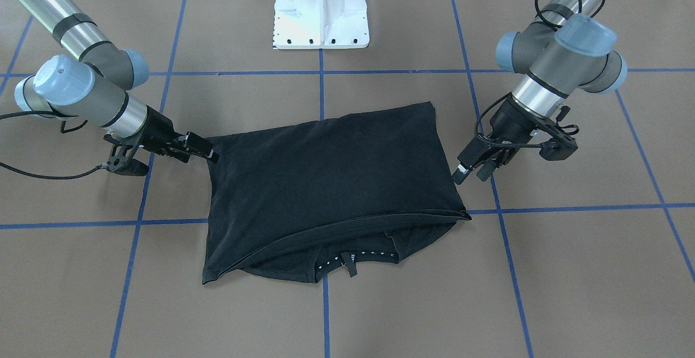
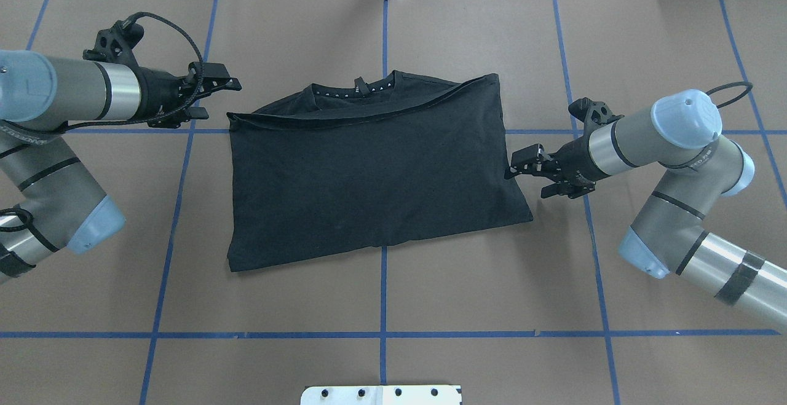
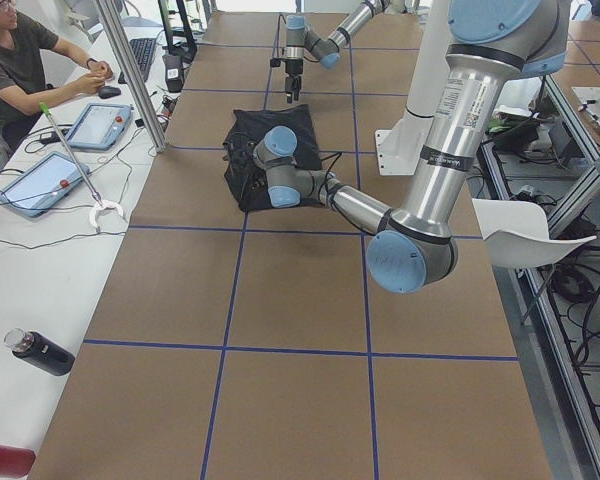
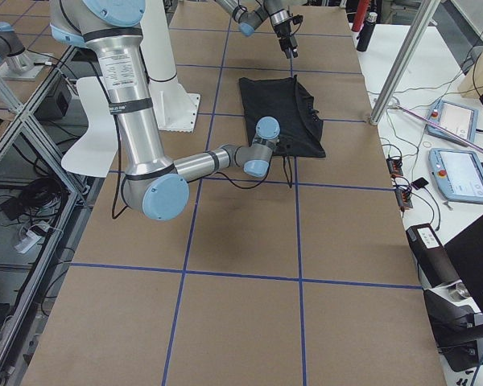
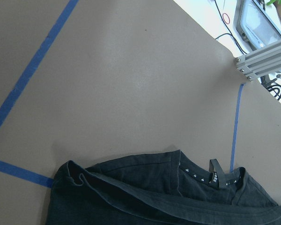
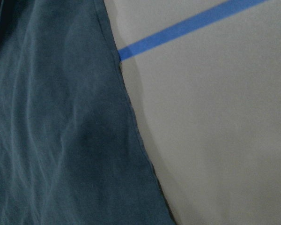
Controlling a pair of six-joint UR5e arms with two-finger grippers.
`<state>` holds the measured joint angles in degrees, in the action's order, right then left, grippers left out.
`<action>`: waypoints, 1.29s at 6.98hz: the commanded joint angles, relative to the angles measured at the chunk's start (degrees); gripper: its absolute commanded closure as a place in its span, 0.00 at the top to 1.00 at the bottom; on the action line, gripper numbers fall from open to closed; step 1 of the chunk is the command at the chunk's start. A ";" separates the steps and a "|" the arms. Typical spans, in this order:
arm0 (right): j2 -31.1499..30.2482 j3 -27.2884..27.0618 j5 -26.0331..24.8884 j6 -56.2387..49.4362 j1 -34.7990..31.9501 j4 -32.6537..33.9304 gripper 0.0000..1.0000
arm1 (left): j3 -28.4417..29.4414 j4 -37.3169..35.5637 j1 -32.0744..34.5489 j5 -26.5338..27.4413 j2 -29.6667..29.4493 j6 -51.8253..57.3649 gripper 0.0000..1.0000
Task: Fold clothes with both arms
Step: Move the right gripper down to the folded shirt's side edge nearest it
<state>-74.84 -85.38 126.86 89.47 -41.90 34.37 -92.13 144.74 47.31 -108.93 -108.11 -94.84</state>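
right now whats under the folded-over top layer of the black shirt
Beyond the fold edge of the T-shirt, its collar and a strip of the lower layer peek out. Everything else beneath, any print included, is covered.

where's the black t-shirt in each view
exterior front-facing: T-shirt at centre, collar toward the bottom.
overhead exterior: T-shirt at centre, collar toward the top.
exterior left: T-shirt upper middle.
exterior right: T-shirt upper middle.
left wrist-mounted: T-shirt along the bottom edge.
right wrist-mounted: T-shirt fills the left.
shared landmark: blue tape line running beneath it.
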 commanded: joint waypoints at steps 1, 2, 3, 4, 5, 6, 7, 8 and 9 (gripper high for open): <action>-1.44 -1.44 0.49 0.27 1.38 0.08 1.00 | -0.42 -0.07 0.06 0.03 0.09 0.00 1.00; -1.45 -1.71 0.58 0.27 1.82 0.08 1.00 | -0.33 0.02 0.06 0.03 0.18 0.00 1.00; -1.36 -1.72 0.67 0.35 2.34 -0.01 0.99 | -0.33 -0.07 0.06 0.03 0.27 0.00 1.00; -1.36 -1.72 0.67 0.35 2.61 -0.01 0.99 | -0.33 -0.07 0.06 0.03 0.35 0.00 1.00; -1.36 -1.63 0.58 0.35 2.79 0.08 0.98 | -0.33 0.02 0.06 0.03 0.36 0.00 1.00; -1.36 -1.63 0.58 0.35 2.96 0.08 0.98 | -0.33 -0.07 0.06 0.03 0.36 0.00 1.00; -1.28 -1.54 0.58 0.35 3.40 0.08 0.97 | -0.24 -0.07 0.06 0.03 0.44 0.00 1.00; -1.36 -1.45 0.58 0.35 3.66 0.08 0.94 | -0.24 0.02 0.06 0.03 0.62 0.00 1.00; -1.36 -1.36 0.58 0.35 3.75 0.08 0.90 | -0.24 0.02 0.06 0.03 0.62 0.00 1.00</action>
<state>-76.18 -86.85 127.44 89.82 -38.35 34.45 -92.38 144.73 47.37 -108.90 -107.56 -94.83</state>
